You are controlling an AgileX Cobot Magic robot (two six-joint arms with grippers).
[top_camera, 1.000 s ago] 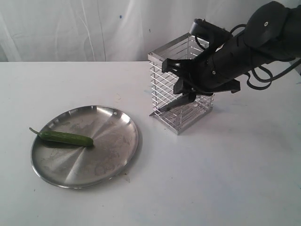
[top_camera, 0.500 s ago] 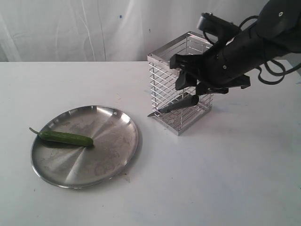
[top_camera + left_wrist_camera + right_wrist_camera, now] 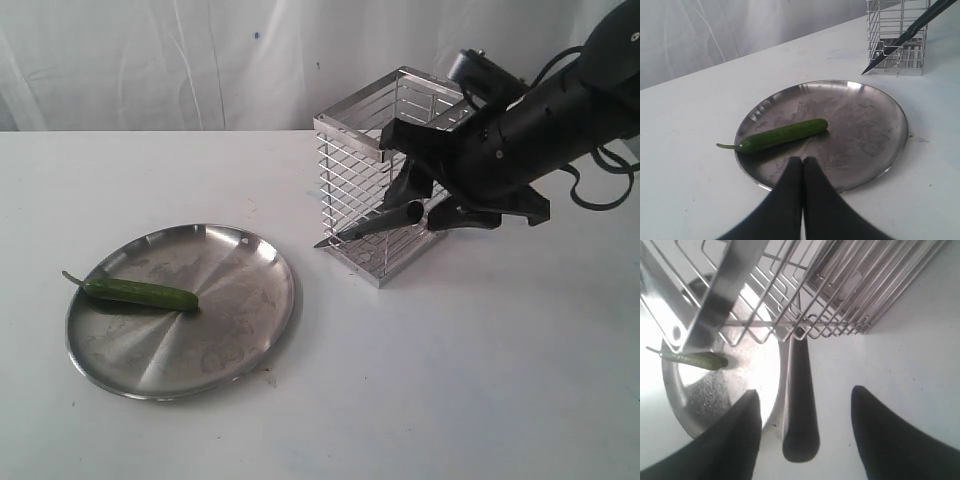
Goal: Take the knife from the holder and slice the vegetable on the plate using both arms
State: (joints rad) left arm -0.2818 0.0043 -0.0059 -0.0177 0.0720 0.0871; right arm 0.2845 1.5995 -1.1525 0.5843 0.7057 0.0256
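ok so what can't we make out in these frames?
- Exterior view: the right gripper covers the holder on that side, so what props the knife is unclear.
- Left wrist view: knife handle and holder top are cut off by the frame edge.
- Right wrist view: knife blade is lost among the holder wires.
- Left gripper: outside the exterior view.

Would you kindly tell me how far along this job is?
Done: nothing yet. In hand: the open right gripper straddles the slim black knife slanting by the steel-wire holder, unclamped. Remaining: grip it, slice the whole green pepper on the round steel plate.
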